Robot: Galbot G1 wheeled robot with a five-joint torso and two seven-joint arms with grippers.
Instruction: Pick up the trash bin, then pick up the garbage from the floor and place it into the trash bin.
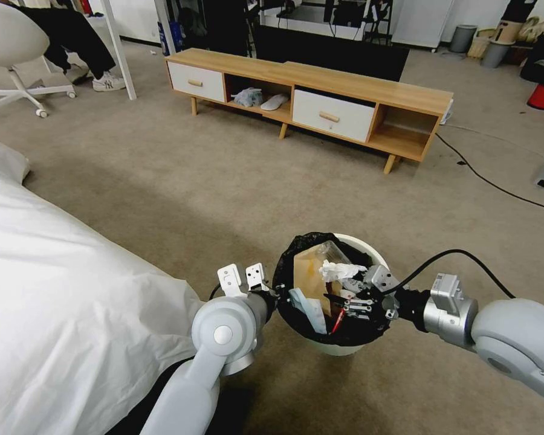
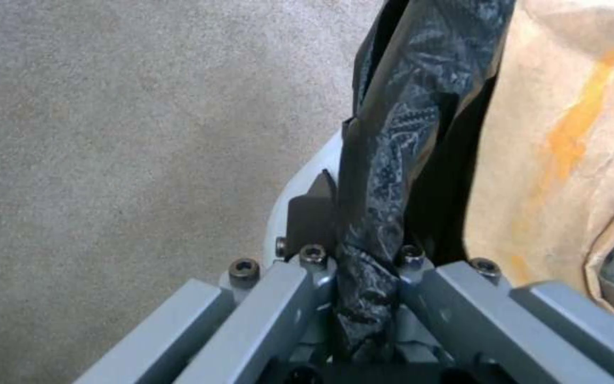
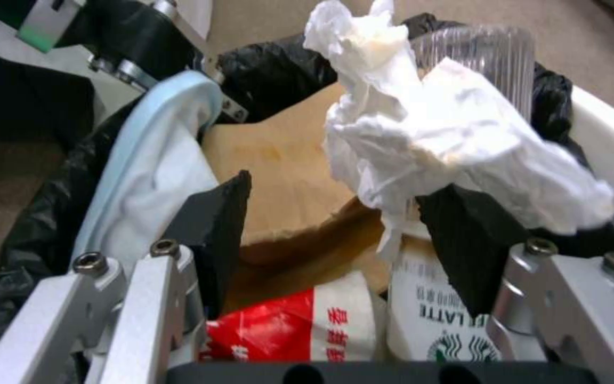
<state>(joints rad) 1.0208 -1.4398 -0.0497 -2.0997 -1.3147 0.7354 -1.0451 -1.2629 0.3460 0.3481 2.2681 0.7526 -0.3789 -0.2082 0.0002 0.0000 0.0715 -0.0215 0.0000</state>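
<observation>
trash bin (image 1: 369, 347) held off the floor (image 1: 223, 181) between the two arms, packed with garbage

the bin is small, round and white, lined with a crinkly black bag (image 2: 400, 138) folded over its rim; it sits low in the head view, just beside a white bed sheet (image 1: 54, 290), well apart from the wooden tv bench (image 1: 308, 90). the left gripper (image 2: 364, 266) is clenched on the bagged rim at the bin's left side, one pad outside the white wall, the other inside. the right gripper (image 3: 328, 234) hangs over the bin's mouth with its black pads spread apart, released, a crumpled white tissue (image 3: 449, 133) lying against one pad. inside are a crumpled brown paper bag (image 3: 285, 160), a ribbed clear plastic bottle (image 3: 485, 58), a red-and-white carton (image 3: 300, 325), a white latte cup (image 3: 428, 320) and a pale blue-white wrapper (image 3: 158, 176).
</observation>
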